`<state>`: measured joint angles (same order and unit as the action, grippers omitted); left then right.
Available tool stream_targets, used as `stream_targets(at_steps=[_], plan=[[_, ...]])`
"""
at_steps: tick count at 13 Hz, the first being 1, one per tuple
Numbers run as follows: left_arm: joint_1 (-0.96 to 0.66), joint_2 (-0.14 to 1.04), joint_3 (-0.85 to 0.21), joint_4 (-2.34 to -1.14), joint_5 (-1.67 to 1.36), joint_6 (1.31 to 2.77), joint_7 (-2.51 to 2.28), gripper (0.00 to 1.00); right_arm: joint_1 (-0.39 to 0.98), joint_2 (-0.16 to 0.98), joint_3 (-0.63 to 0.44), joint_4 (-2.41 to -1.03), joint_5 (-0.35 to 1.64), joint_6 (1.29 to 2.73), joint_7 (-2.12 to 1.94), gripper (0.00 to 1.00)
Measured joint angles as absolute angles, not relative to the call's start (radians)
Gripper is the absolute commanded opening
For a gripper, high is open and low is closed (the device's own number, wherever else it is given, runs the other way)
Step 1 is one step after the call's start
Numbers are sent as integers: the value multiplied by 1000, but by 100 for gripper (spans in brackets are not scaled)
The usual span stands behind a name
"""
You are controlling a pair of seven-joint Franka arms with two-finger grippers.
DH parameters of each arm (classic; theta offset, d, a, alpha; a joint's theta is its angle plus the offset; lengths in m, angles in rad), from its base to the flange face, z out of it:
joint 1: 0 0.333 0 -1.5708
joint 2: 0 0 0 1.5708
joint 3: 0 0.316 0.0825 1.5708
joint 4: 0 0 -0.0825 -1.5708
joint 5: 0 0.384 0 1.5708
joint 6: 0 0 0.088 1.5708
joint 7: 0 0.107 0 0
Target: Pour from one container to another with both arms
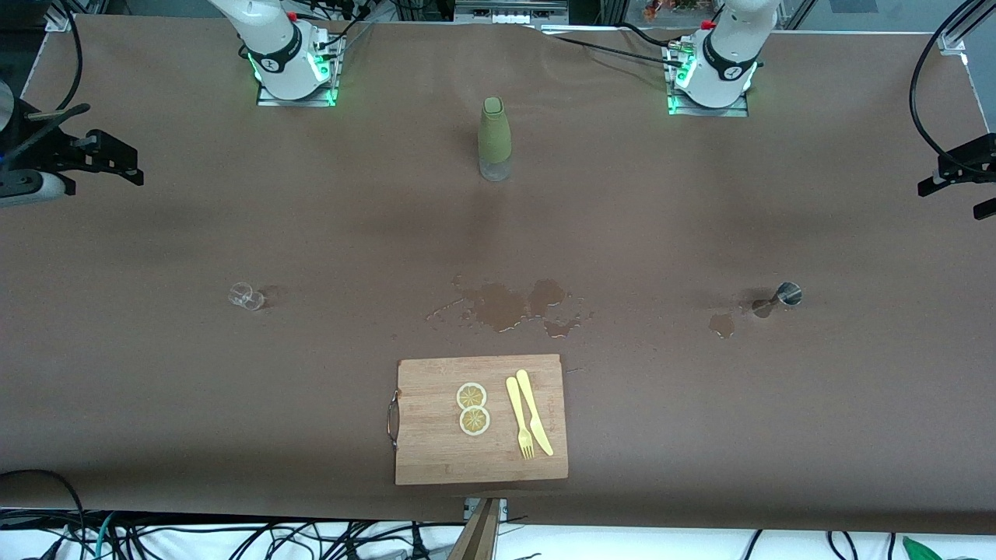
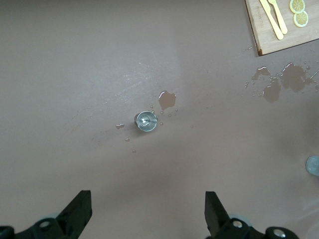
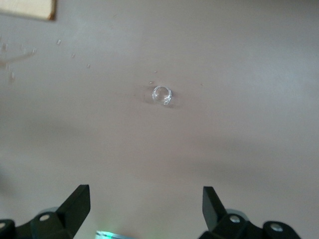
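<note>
Brown table; left tool and right tool spread, pointing down.

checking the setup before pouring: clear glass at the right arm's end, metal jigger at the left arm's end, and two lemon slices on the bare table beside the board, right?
Not quite. The front view shows the two lemon slices on the cutting board, beside the fork and knife. The clear glass and the metal jigger are where you say.
</note>
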<state>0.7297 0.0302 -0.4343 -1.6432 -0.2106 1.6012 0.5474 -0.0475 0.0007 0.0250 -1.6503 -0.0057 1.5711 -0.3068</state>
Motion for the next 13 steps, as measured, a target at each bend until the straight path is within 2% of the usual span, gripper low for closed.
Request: stream_targets(at_steps=[6, 9, 13], plan=[[764, 88, -435, -1644, -322, 1603, 778, 100, -65, 81, -52, -1651, 23, 1571, -981, 100], [827, 156, -433, -1645, -396, 1606, 1011, 100, -97, 141, -81, -1652, 144, 1571, -1190, 100], [885, 259, -432, -1659, -488, 1662, 1331, 100, -215, 258, -88, -1659, 312, 1552, -1456, 100]])
